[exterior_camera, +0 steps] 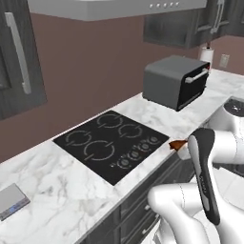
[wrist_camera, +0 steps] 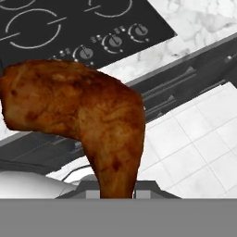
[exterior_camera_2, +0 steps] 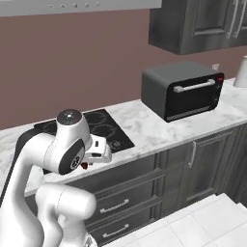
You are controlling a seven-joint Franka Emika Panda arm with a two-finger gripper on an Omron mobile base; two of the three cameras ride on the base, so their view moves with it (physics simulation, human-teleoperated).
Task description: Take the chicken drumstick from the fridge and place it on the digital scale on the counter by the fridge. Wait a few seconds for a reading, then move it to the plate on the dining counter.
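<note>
The reddish-brown chicken drumstick [wrist_camera: 83, 115] looms large in the hand view, thick end up and to the left, thin bone end down between the fingers. My gripper [exterior_camera_2: 99, 153] is shut on it, held in front of the counter edge, above the drawers. A sliver of the chicken drumstick [exterior_camera: 177, 144] peeks out from behind my arm in the left base view. The digital scale [exterior_camera: 12, 200], a flat grey slab, lies on the marble counter [exterior_camera: 57, 176] at the far left, well away from the gripper.
A black cooktop [exterior_camera: 112, 143] is set into the counter beside the gripper. A grey toaster oven [exterior_camera: 176, 81] stands farther right, with a paper towel roll [exterior_camera: 206, 53] behind it. Dark drawers [exterior_camera_2: 116, 207] run below, over a white tile floor [wrist_camera: 194, 139].
</note>
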